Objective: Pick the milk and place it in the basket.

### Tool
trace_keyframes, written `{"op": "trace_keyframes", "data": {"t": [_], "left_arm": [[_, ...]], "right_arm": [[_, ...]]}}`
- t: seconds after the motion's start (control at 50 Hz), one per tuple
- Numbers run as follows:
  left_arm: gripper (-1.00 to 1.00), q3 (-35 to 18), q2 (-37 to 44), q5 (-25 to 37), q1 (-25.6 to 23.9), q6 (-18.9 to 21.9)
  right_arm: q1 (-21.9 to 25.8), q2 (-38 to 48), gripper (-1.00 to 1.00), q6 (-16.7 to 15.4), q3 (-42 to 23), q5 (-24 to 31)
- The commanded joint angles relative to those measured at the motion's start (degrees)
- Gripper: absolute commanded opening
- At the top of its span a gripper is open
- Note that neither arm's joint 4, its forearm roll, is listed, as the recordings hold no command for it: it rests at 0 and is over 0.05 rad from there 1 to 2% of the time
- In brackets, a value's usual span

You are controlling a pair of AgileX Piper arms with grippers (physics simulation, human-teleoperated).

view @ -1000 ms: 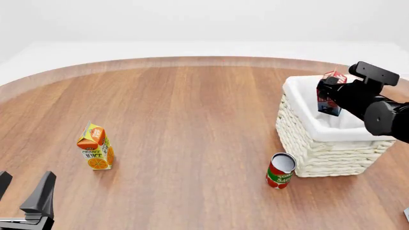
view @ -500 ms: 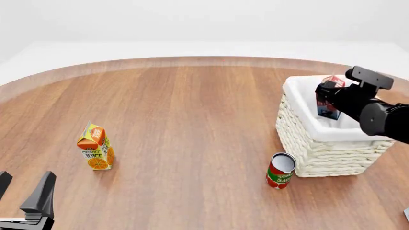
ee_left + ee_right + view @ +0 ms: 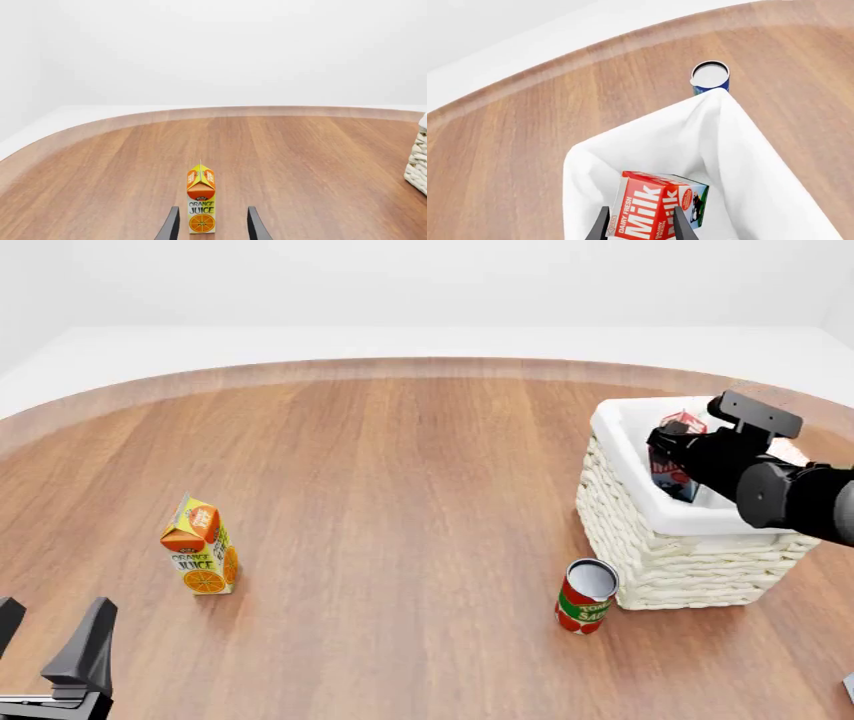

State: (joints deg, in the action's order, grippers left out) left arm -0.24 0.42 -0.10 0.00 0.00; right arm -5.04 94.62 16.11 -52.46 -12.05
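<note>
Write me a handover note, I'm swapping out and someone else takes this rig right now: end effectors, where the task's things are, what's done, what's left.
Right end effector: shut on the small red gable-top milk carton, held tilted inside the large cream-white woven basket, over its white cloth lining.
Left end effector: open, empty, low over the table, facing the orange juice carton.
Done: milk picked and carried into the basket.
Left: open the right end effector to release the milk, then withdraw.
Red can stands in front of the basket.
</note>
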Motion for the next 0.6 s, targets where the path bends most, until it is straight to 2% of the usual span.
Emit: {"op": "trace_keyframes", "data": {"t": [0.02, 0.6], "left_arm": [[1.0, 0.0, 0.0, 0.0, 0.0, 0.0], [1.0, 0.0, 0.0, 0.0, 0.0, 0.0]], "right_arm": [[0.28, 0.54, -1.0, 2.26, -0.91, -0.26], [-0.67, 0.86, -1.0, 1.23, -1.37, 0.52]]}}
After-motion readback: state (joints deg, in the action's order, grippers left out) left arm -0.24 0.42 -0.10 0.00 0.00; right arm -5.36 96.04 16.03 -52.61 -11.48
